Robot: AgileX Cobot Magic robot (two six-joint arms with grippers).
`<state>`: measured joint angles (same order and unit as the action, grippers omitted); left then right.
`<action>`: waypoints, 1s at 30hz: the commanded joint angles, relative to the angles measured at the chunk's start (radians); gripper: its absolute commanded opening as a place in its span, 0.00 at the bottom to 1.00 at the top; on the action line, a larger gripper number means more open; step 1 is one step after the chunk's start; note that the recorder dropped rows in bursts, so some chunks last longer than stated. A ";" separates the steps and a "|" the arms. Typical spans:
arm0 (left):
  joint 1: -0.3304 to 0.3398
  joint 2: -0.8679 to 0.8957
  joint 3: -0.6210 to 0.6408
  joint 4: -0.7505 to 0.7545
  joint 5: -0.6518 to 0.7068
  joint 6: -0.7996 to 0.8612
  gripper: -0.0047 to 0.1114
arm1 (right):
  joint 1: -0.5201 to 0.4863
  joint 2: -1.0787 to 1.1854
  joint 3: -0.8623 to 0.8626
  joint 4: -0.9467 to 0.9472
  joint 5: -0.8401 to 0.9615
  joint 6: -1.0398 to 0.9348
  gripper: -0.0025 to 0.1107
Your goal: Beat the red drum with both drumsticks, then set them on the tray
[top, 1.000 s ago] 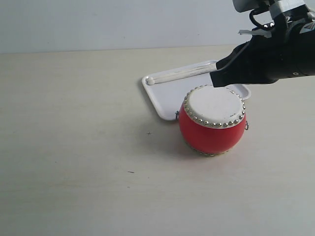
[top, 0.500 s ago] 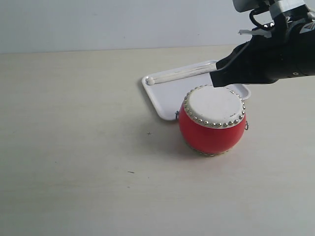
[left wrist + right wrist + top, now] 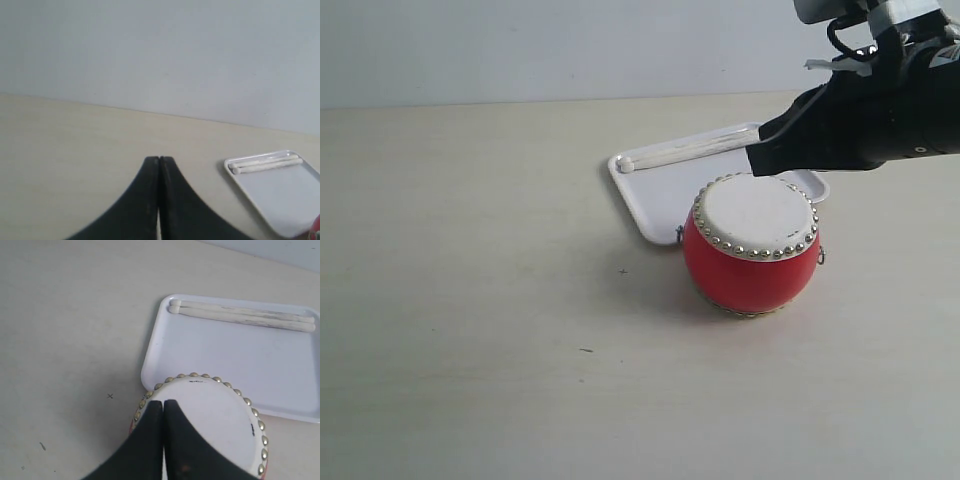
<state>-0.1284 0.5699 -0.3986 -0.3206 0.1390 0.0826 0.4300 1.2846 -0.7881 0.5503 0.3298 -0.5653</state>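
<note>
2 drumsticks (image 3: 245, 317) lie along one rim of the tray (image 3: 280, 375); left gripper (image 3: 159, 159) and right gripper (image 3: 163, 405) pressed together, empty. A low retreat by the right one could knock the red drum (image 3: 750, 265) askew

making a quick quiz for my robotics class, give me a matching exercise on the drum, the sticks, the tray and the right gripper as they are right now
Things:
1. drumsticks
2. red drum
3. right gripper
4. tray

States:
a. standing upright on the table
b. white, flat, with a low rim
c. lying side by side along the tray's edge
d. shut, holding nothing

Pairs: 1-c, 2-a, 3-d, 4-b
</note>
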 commanded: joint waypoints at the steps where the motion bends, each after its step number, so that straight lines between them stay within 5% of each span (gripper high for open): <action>1: 0.003 -0.004 0.003 0.263 -0.013 -0.332 0.04 | 0.000 -0.009 0.004 0.001 -0.006 -0.002 0.02; 30: 0.003 -0.513 0.286 0.265 -0.015 -0.194 0.04 | 0.000 -0.009 0.004 0.001 -0.017 -0.002 0.02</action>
<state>-0.1267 0.0885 -0.1349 -0.0590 0.1306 -0.1373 0.4300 1.2846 -0.7881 0.5522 0.3241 -0.5653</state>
